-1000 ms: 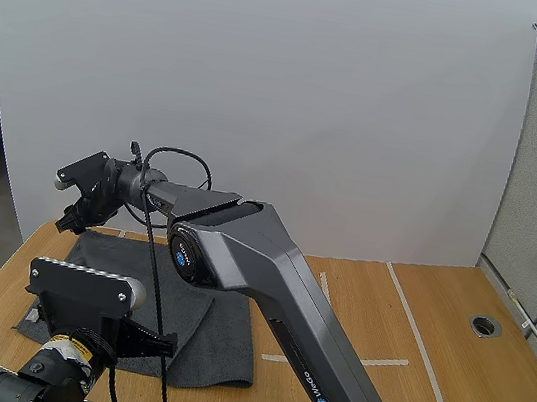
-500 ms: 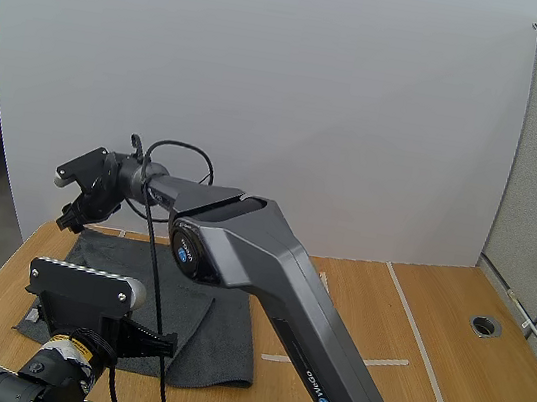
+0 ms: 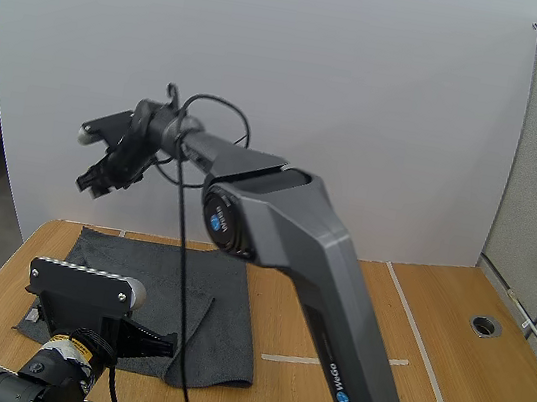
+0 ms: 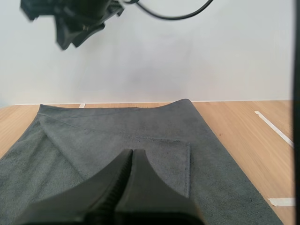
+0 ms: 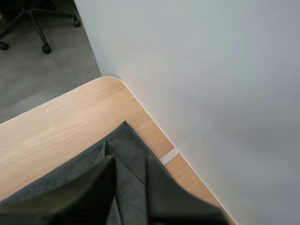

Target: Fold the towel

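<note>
A dark grey towel (image 3: 223, 300) lies flat on the left half of the wooden table (image 3: 435, 307), one layer folded over with a stitched edge (image 4: 188, 164) showing. My right gripper (image 3: 98, 179) hangs high in the air above the towel's far left corner (image 5: 125, 136), its fingers (image 5: 93, 187) open with nothing between them. My left gripper (image 3: 158, 343) is low over the towel's near edge. Its fingers (image 4: 131, 161) lie together as one dark wedge, shut on nothing, and point across the towel (image 4: 93, 136) toward the right gripper (image 4: 70, 21) above.
White tape strips (image 3: 391, 363) mark the table to the right of the towel. A round cable hole (image 3: 484, 324) sits near the table's right end. A white wall panel (image 3: 361, 124) stands right behind the table. The table's rounded far left corner (image 5: 105, 82) borders open floor.
My right gripper has risen from just above the towel's far left corner to well above it, shifting slightly right. The towel and the left arm have stayed put.
</note>
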You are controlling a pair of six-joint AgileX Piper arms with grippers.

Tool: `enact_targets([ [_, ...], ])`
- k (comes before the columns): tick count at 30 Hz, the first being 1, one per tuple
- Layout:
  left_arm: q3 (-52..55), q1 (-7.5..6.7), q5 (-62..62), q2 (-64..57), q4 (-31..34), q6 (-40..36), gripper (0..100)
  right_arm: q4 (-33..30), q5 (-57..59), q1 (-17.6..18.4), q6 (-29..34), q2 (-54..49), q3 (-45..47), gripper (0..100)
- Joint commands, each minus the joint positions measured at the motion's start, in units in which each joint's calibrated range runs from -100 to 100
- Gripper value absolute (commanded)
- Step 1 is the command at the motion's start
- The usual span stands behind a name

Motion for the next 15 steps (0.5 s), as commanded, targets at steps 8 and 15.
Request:
enact_targets([
  [8, 0.06, -0.17, -1.18, -0.19, -0.96, -0.13, 0, 0.08, 19.75, -6.17, 4.48, -12.22, -0.51, 0],
  [15, 0.06, -0.17, -1.18, -0.19, -0.96, -0.13, 0, 0.08, 25.37, -9.82, 4.48, -20.49, -0.51, 0],
])
